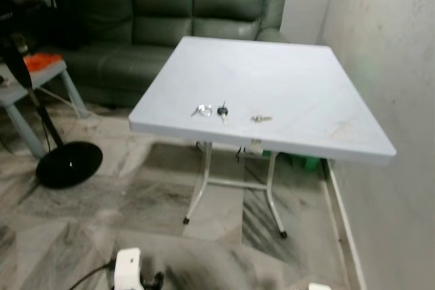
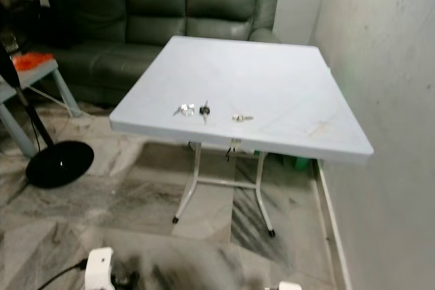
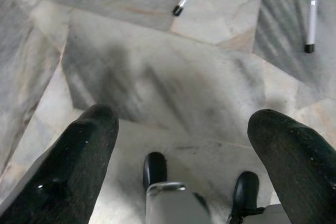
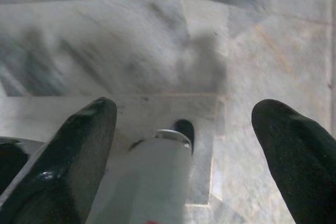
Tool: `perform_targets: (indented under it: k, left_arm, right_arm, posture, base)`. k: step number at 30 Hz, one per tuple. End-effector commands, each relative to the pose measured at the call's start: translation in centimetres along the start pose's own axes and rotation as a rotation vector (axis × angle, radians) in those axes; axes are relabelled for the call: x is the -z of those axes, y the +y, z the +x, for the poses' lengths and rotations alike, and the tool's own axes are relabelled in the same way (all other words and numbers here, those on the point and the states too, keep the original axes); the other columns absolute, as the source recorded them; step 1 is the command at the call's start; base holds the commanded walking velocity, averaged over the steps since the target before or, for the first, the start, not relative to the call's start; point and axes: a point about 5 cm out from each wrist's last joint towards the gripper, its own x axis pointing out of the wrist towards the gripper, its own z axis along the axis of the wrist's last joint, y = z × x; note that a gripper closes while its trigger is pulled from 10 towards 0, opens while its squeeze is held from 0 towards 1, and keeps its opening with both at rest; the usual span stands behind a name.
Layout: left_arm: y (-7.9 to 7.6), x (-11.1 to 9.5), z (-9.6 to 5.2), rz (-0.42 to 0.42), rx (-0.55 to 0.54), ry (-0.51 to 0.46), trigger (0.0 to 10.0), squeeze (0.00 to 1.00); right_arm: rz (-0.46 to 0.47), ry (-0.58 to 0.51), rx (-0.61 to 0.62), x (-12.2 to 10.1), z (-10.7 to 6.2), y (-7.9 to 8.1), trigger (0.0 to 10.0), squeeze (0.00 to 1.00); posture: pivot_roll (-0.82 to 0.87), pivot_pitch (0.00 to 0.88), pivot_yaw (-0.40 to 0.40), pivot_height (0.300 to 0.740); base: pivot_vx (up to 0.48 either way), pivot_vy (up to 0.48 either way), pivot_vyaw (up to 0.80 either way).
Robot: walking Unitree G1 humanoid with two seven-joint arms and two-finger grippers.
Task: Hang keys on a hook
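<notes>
Jaws apart; three keys (image 1: 223,111) on table (image 1: 285,79).

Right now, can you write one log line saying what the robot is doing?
stage: approach | keys on white table near front edge, untouched | left gripper open, over floor | right gripper open, over floor | hook: not seen

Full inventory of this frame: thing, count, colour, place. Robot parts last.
table: 1, white, against the right wall, on white metal legs
black-head key: 1, near the table's front edge
silver ring item: 1, just left of that key; too small to identify
small key bunch: 1, silver, right of that key
sofa: 1, dark green, behind the table
fan stand: 1, black round base, floor left
side table: 1, pale, far left, orange item on top
green object: 1, floor under the table
left claw: open, over marble floor
right claw: open, over marble floor
</notes>
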Motion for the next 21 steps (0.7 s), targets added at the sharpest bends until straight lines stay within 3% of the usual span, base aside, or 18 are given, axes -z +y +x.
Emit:
perform_targets:
  k: [1,10,21]
  left_arm:
    - [-0.5,0.2,0.1,-0.002,0.012,0.006,10.0,0.0]
    - [-0.7,-0.2,0.1,-0.008,0.015,-0.01,10.0,0.0]
    - [-1.5,-2.2,0.5,-0.009,0.052,-0.099,10.0,0.0]
  right_arm:
    - [0.019,-0.004,0.017,0.1,-0.1,-0.5,10.0,0.0]
    - [0.02,-0.002,0.017,0.1,-0.1,-0.5,10.0,0.0]
    - [0.022,-0.065,-0.003,-1.2,0.2,-0.1,10.0,0.0]
  posture:
    - [0.01,0.0,-0.026,0.74]
    - [0.01,0.0,-0.027,0.74]
    - [0.01,0.0,-0.021,0.74]
  base:
    - [0.0,0.435,0.0]
    - [0.0,0.415,0.0]
    - [0.0,0.0,0.0]
